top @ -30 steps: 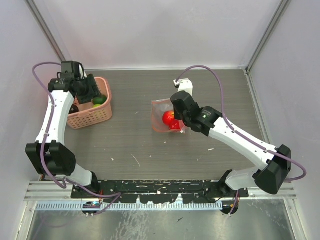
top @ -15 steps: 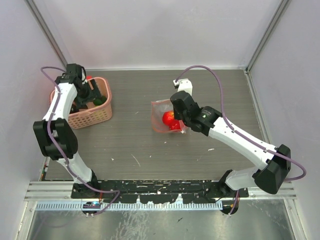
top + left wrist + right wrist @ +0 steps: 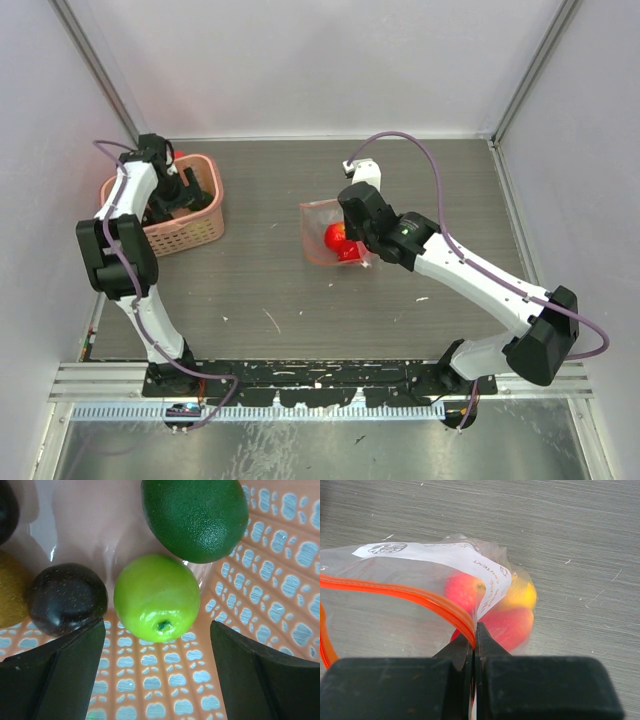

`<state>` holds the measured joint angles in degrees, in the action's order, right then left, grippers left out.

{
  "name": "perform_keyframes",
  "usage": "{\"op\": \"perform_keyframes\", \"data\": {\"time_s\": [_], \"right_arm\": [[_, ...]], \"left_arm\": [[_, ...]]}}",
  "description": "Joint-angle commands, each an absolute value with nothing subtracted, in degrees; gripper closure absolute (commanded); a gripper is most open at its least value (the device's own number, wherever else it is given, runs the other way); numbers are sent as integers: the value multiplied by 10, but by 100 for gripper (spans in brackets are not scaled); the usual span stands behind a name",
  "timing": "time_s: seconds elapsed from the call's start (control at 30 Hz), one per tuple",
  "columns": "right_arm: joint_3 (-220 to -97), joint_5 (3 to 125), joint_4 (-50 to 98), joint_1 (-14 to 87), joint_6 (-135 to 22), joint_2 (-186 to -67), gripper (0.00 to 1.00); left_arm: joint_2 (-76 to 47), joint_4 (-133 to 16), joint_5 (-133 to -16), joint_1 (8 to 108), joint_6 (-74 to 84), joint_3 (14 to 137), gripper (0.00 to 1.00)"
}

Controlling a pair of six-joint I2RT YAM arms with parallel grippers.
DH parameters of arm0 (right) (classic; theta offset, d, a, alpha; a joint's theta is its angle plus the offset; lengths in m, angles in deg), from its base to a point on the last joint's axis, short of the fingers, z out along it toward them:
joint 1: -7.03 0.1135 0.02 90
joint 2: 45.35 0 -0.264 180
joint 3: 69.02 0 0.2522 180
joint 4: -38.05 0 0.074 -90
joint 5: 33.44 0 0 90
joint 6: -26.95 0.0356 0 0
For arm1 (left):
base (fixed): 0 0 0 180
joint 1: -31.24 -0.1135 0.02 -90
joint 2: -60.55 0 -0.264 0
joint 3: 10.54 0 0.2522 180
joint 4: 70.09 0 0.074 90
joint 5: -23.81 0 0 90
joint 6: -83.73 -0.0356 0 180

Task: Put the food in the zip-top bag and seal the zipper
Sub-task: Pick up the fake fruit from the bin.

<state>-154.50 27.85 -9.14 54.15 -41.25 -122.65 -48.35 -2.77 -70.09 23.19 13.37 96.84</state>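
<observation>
The right gripper [image 3: 474, 630] is clenched on the zipper [image 3: 395, 592], holding it up — I judge so the zip-top bag [image 3: 318, 235] gapes for more food. Inside lie red fruit [image 3: 462, 590] and a yellow fruit [image 3: 522, 596], perhaps three pieces. The left gripper [image 3: 157, 650], fingers spread wide, hangs in the pink basket [image 3: 280, 580] over a light green fruit [image 3: 156, 597] — beside it a dark green fruit [image 3: 197, 515] and a dark brown fruit [image 3: 67, 597].

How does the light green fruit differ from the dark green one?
The light green fruit is smooth, glossy and smaller; the dark green fruit is dull, pebbled and looks larger. The light one lies centred before the open left pincer; the dark one lies beyond it. Both rest in the basket.
</observation>
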Motion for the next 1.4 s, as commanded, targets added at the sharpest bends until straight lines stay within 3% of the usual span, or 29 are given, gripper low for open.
{"op": "perform_keyframes", "data": {"time_s": [0.0,0.43,0.93,1.37], "right_arm": [[-1558,282,-64,540,-409,-1226,100],[-1545,288,-56,540,-406,-1223,100],[-1544,288,-56,540,-405,-1216,100],[-1565,282,-71,540,-403,-1222,100]], "left_arm": [[-506,-24,-722,230,123,987,13],[-553,-28,-721,232,127,987,14],[-494,-23,-695,244,118,976,48],[-362,-21,-682,252,113,971,58]]}}
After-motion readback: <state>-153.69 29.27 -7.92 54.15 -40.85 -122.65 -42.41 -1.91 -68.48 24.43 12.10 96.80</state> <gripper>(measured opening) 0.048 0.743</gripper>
